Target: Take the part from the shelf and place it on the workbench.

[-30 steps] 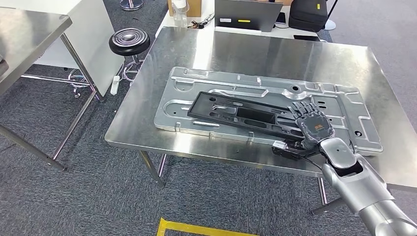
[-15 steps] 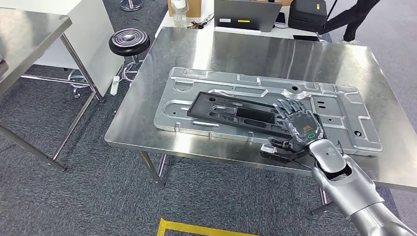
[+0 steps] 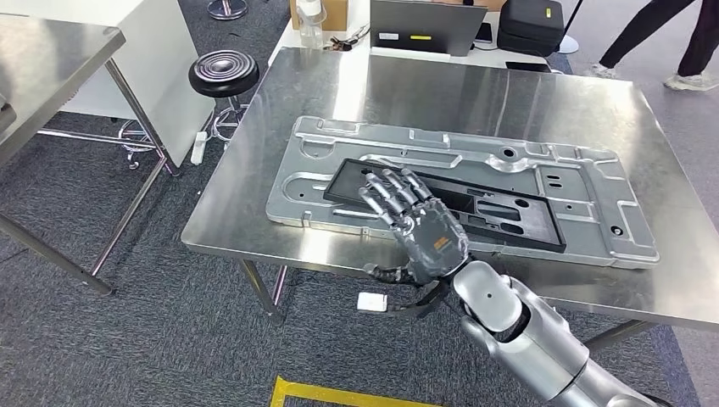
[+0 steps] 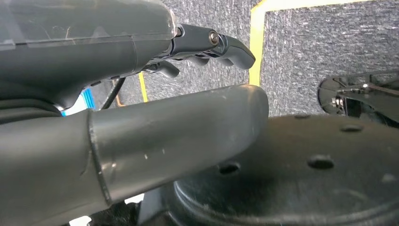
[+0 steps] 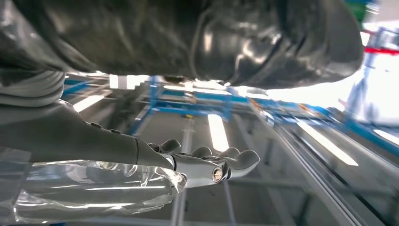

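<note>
Steel workbench (image 3: 509,93): fills the centre and right of the head view. Silver metal panel (image 3: 610,220): lies flat on it, mid-frame. Black frame part (image 3: 500,212): rests flat on the panel, centre; likely light, stiff and thin, best gripped along a long edge. Right hand (image 3: 420,229): lower centre, fingers spread, empty, above the part's left end. Left hand (image 4: 207,47): fingers appear open and nearly straight, grasp uncertain. Stool (image 3: 223,72): upper left.

The head view is looking steeply down at the steel workbench (image 3: 509,93). The left wrist view is facing grey carpet; the right wrist view is facing ceiling lights.
</note>
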You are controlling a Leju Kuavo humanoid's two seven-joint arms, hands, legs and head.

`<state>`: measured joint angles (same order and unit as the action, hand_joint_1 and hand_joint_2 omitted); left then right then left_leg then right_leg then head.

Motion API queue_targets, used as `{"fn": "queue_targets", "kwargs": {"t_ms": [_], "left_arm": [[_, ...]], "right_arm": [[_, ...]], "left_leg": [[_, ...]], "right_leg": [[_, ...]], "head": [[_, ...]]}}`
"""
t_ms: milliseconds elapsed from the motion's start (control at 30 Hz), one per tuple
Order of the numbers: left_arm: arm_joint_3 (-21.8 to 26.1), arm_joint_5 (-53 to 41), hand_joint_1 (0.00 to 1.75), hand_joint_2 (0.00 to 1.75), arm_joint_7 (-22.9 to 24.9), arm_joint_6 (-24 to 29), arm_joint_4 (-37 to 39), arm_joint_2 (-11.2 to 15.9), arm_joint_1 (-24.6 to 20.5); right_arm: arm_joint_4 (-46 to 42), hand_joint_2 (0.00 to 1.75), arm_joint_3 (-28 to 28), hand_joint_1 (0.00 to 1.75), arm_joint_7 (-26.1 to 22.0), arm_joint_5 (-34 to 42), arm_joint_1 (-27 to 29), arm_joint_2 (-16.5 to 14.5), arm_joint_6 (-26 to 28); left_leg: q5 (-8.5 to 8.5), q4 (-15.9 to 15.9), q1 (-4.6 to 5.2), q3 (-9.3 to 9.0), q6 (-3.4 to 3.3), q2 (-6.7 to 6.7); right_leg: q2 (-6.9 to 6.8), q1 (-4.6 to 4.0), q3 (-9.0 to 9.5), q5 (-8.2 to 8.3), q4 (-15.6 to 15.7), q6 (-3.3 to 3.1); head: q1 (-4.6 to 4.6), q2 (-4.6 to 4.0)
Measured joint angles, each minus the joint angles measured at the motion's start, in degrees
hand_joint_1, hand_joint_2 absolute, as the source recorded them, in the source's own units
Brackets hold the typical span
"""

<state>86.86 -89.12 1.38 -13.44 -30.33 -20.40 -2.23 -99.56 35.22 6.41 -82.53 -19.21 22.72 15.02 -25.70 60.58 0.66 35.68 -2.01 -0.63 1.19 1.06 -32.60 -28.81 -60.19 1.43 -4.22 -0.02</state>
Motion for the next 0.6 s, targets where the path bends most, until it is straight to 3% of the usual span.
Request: {"fn": "queue_targets", "kwargs": {"t_ms": [267,467,600], "left_arm": [[-0.81,0.0,0.0,0.0,0.14,0.57,1.77,0.25,0.36],[-2.02,0.08,0.0,0.0,-0.48,1.46,2.2,0.6,0.92],[-2.16,0.39,0.0,0.0,-2.67,3.28,3.39,1.05,0.75]], "right_arm": [[-4.08,0.0,9.01,0.0,-2.61,2.46,-0.54,-0.41,3.67],[-5.23,0.0,11.41,0.0,-3.18,1.24,3.54,2.66,9.56],[-6.25,0.0,12.13,0.0,-3.12,-0.03,4.83,5.1,10.47]], "left_leg": [[-0.01,0.03,0.03,-0.01,-0.01,-0.01],[-0.16,0.09,0.17,0.0,-0.23,-0.03],[-0.34,0.22,0.42,0.01,-0.67,0.0]], "right_leg": [[0.0,0.04,0.01,0.01,0.11,0.02],[-0.01,0.19,0.16,0.05,0.34,0.26],[0.07,0.42,0.26,0.08,0.5,0.74]], "head": [[0.0,0.0],[-0.01,0.0],[0.0,0.0]]}}
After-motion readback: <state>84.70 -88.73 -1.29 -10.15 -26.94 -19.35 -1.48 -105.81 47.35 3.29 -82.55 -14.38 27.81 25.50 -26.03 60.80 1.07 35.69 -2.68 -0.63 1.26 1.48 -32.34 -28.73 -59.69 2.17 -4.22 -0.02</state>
